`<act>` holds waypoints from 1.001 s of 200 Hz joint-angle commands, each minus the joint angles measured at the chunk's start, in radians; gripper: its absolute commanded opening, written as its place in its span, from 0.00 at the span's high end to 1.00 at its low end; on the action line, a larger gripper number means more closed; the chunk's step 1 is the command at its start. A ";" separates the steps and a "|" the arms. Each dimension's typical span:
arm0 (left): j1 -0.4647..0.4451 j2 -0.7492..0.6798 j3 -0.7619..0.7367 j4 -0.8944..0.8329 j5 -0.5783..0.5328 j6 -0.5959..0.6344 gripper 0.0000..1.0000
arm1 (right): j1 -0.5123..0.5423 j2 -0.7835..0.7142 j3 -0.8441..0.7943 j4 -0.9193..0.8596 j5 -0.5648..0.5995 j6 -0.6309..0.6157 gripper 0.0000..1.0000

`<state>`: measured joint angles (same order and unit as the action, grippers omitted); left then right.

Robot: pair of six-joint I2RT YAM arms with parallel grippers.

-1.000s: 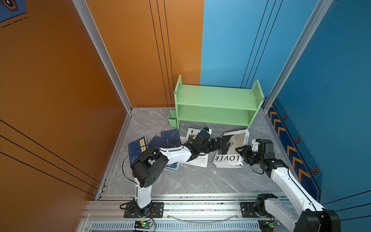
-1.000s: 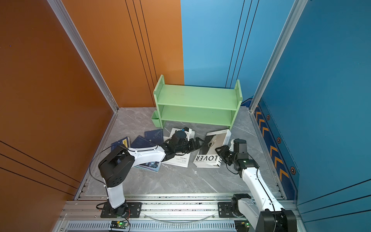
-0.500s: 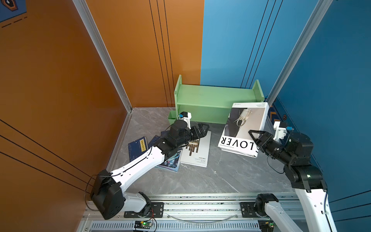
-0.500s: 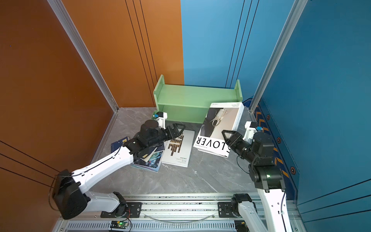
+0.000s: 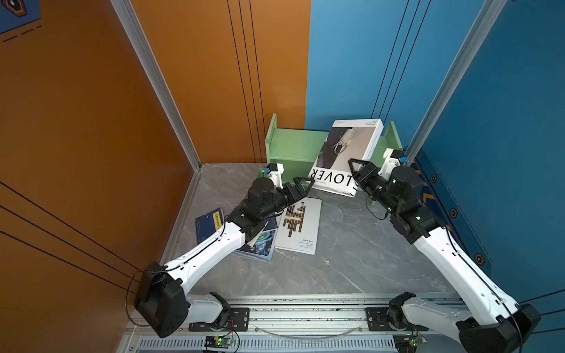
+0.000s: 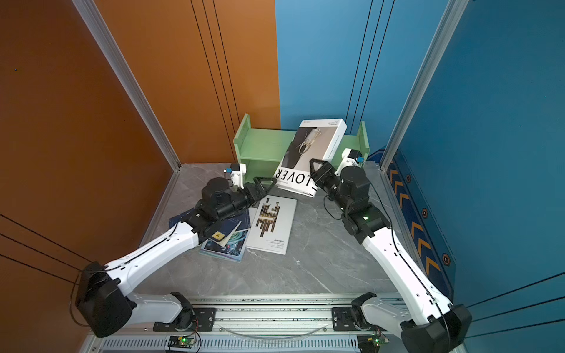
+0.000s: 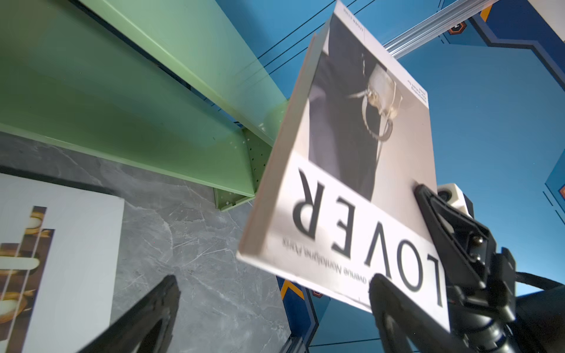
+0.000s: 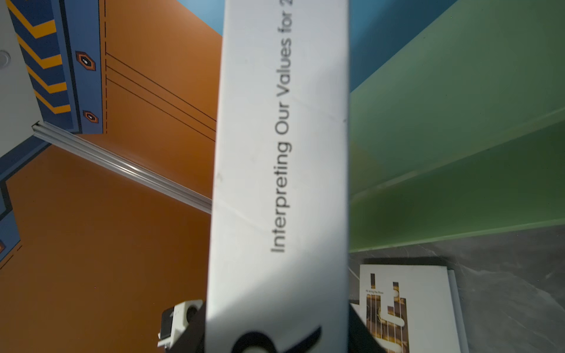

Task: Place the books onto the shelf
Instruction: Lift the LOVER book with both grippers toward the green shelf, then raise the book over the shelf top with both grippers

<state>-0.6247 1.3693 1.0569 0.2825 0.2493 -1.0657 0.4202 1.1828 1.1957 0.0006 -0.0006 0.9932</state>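
The gray marble-patterned surface [image 5: 351,259] is carrying the loose books in its near-left part. A teal picture magazine [image 5: 260,247] is lying flat there, partly under the left arm, with thin navy books [image 6: 226,229] overlapping it. A further navy book with a yellow label [image 5: 209,224] is lying just to the left. A white book with a gold bar pattern [image 5: 301,226] is lying flat immediately right of the magazine.

The left pincer [image 5: 305,191] is hovering over the far end of that white book. Its jaws are standing wide apart and are holding nothing.

Farther back and to the right, the right pincer [image 5: 356,175] is clamping the near-right corner of the white LOVER book [image 5: 348,152], with one finger on the cover and the other behind it. The book is hanging clear of the surface, tilted, with its lettered end nearest. It is covering the middle part of the light-green shelf [image 5: 290,146]. Whether the book is touching the shelf cannot be determined.

The shelf is standing against the far wall, and the visible parts of both its tiers are carrying no books.
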 commanded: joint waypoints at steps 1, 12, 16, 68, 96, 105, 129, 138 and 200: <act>-0.015 0.053 0.024 0.183 0.040 -0.125 0.02 | 0.016 0.044 0.001 0.277 0.101 0.087 0.52; -0.015 0.089 0.027 0.237 0.035 -0.185 0.02 | 0.024 0.070 0.002 0.311 0.108 0.103 0.51; -0.013 0.102 0.028 0.260 0.037 -0.205 0.02 | 0.027 0.076 0.001 0.321 0.113 0.107 0.51; -0.015 0.304 0.030 0.764 0.025 -0.472 0.00 | 0.054 0.089 -0.051 0.380 0.169 0.139 0.49; -0.034 0.391 0.013 0.994 0.001 -0.574 0.05 | 0.034 0.082 -0.065 0.374 0.188 0.144 0.49; -0.040 0.409 0.003 1.038 -0.009 -0.606 0.05 | 0.022 0.079 -0.067 0.373 0.190 0.147 0.49; -0.046 0.435 -0.020 1.121 -0.035 -0.654 0.05 | -0.002 0.071 -0.079 0.374 0.197 0.158 0.49; -0.047 0.432 -0.055 1.125 -0.039 -0.655 0.05 | -0.011 0.068 -0.084 0.373 0.194 0.162 0.49; -0.050 0.420 -0.034 1.025 -0.023 -0.624 0.05 | -0.027 0.070 -0.115 0.381 0.168 0.195 0.48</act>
<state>-0.6708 1.8011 0.9894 1.3270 0.2214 -1.6951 0.3866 1.2747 1.0889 0.3191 0.1810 1.1656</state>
